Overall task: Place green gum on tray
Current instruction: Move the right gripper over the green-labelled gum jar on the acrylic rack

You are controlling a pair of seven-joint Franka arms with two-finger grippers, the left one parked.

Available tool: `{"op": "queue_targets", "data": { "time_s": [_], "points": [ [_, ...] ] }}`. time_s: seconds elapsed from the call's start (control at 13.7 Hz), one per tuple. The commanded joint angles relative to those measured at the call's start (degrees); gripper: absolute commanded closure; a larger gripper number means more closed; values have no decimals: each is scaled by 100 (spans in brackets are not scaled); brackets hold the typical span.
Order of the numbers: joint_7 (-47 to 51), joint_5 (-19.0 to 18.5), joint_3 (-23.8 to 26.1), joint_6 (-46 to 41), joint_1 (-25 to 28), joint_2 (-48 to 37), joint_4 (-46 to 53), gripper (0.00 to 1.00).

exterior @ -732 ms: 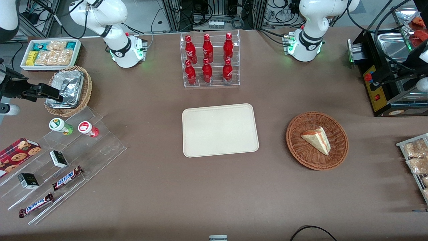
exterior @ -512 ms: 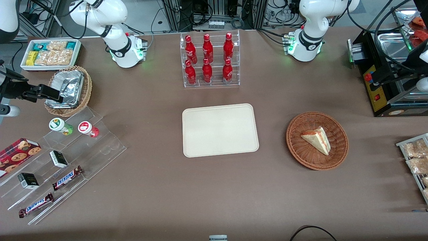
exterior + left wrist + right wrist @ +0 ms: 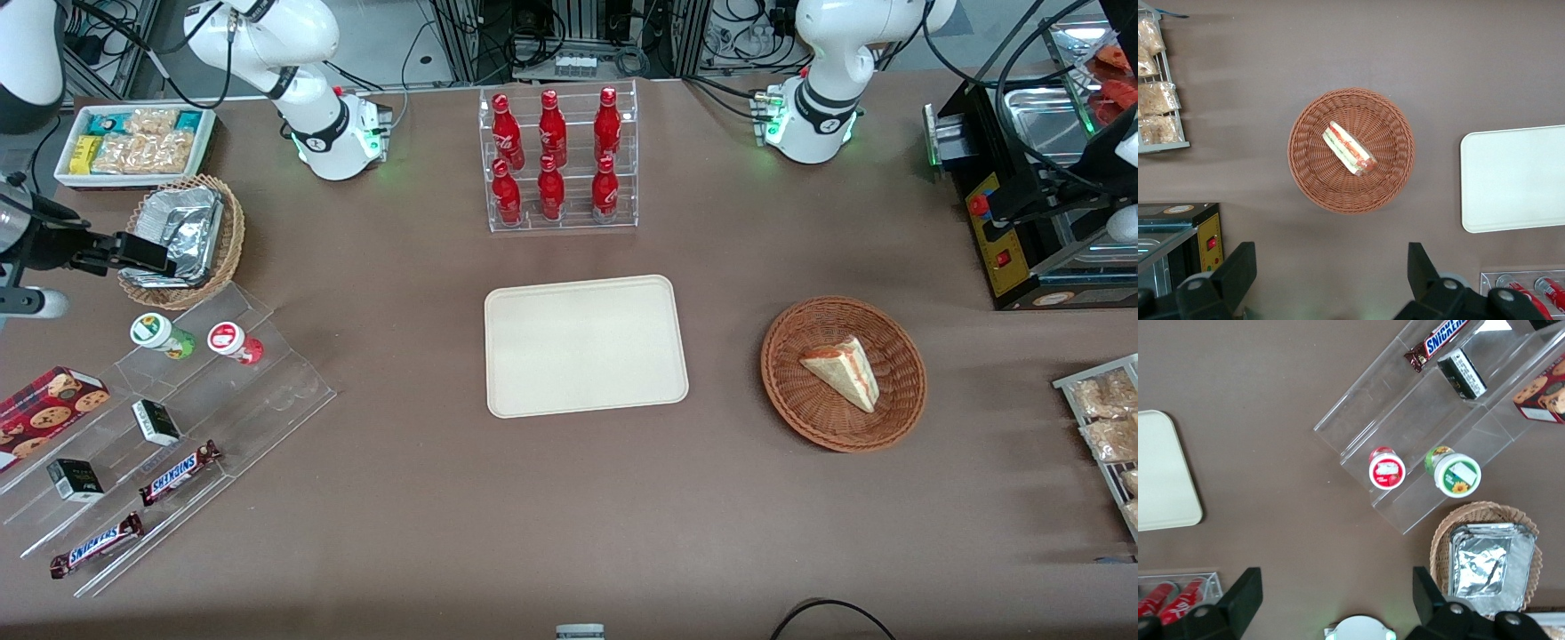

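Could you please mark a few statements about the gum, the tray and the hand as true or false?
1. The green gum lies on the tray. False: it stands on the clear stepped rack, beside the red gum.
2. The tray holds nothing. True.
3. The hand grips the green gum. False: it is open, over the wicker basket with foil containers.
4. A sandwich lies in the round basket. True.

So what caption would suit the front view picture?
Open gripper hovers above the foil-lined basket, green gum on its clear stand, tray empty.
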Motion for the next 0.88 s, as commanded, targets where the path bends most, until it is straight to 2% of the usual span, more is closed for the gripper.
{"op": "queue_targets", "data": {
  "time_s": [0.0,0.22,0.51,0.66,0.8],
  "points": [
    [-918,-78,-22,631,-319,-123,-560,0],
    [-1963,-70,-39,1676,-513,-395,-1482,0],
    [-3835,-43,-381,3135,-601,-580,-2494,0],
    [-4558,-8,-548,3462,-601,-537,-2680,0],
    [-4754,-8,-567,3639,-610,-501,-2794,0]
  ]
}}
